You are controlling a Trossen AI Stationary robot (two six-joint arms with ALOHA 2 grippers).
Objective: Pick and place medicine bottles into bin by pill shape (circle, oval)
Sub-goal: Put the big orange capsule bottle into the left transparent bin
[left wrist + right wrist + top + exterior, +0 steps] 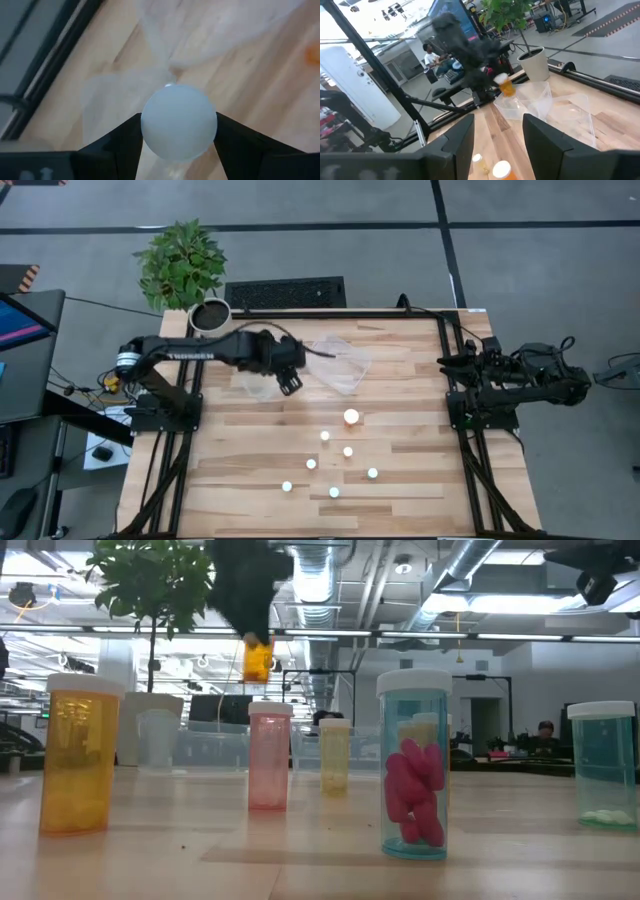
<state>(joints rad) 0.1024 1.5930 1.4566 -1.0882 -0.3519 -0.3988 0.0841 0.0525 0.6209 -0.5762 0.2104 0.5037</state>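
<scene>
Orange bottle with a white cap hangs in the left gripper, lifted clear of the table. The left wrist view looks straight down on the cap, with one dark finger pressed to each side of it: the jaws are closed on the bottle, partly apart to its width. The high view puts this gripper over the far left part of the table, at the edge of the two clear trays that lie side by side there; the right wrist view shows the held bottle just above the farther tray. Whether it is over one tray or over the gap between them cannot be told.

Seven other bottles stand upright on the wood, white caps up, in a loose cluster on the near half of the table, well apart from the trays. In the low view one is amber, one pink, one pale yellow, one teal holding pink oval pills, and one teal at the right edge with pale pills at the bottom.

The right gripper waits at the right edge of the table, jaws open with nothing between them.

A potted plant and a dark mat sit beyond the far edge.
</scene>
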